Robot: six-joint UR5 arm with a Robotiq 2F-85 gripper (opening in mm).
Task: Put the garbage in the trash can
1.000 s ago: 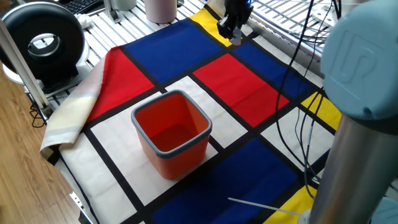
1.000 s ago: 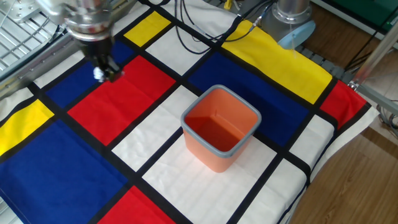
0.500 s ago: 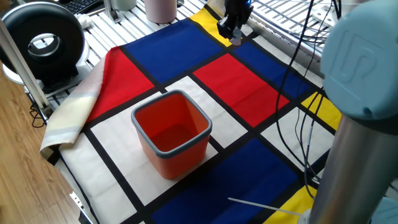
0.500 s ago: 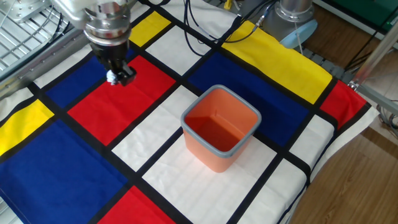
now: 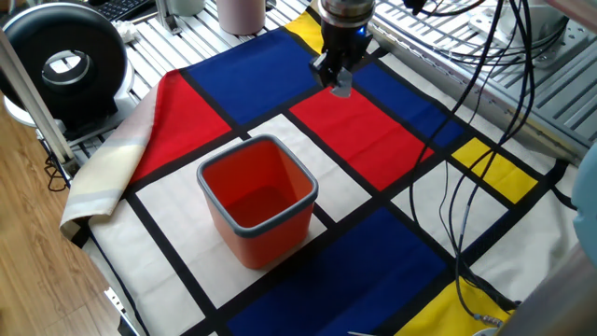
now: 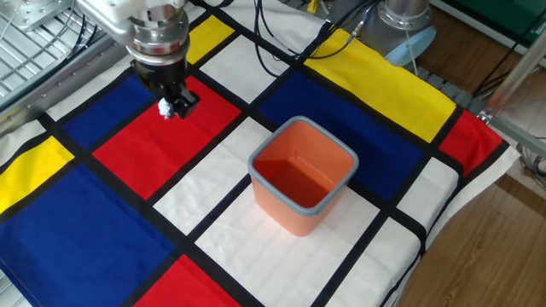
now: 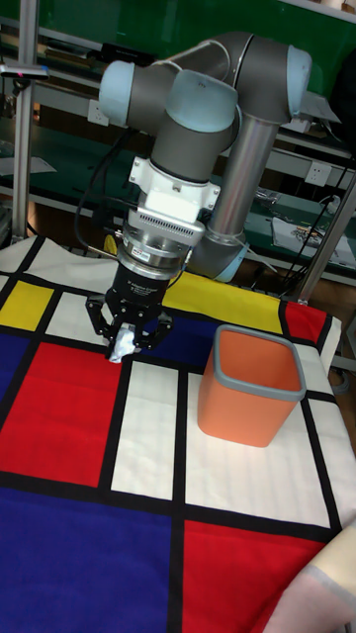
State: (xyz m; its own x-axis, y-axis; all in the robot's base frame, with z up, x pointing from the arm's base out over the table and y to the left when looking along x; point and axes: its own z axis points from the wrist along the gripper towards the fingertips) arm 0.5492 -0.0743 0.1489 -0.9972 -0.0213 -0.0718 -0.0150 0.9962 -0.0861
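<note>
The trash can (image 5: 258,207) (image 6: 302,174) (image 7: 254,385) is an orange-red bin with a grey rim, upright on a white square of the cloth. A small crumpled whitish wad, the garbage (image 5: 341,90) (image 6: 167,108) (image 7: 123,348), is pinched between the black fingers of my gripper (image 5: 338,82) (image 6: 174,106) (image 7: 125,342). The gripper hangs above the red square and black stripe, well apart from the bin, with the wad lifted off the cloth.
A colourful checked cloth (image 5: 373,140) covers the table. A pale pink cup (image 5: 241,13) and a round black device (image 5: 63,60) stand at the back left. Black cables (image 5: 457,187) trail over the right side. Metal racks (image 6: 34,34) border the cloth.
The gripper, still holding the wad, has travelled from the cloth's far corner toward the bin, now over the red square. The bin has not moved.
</note>
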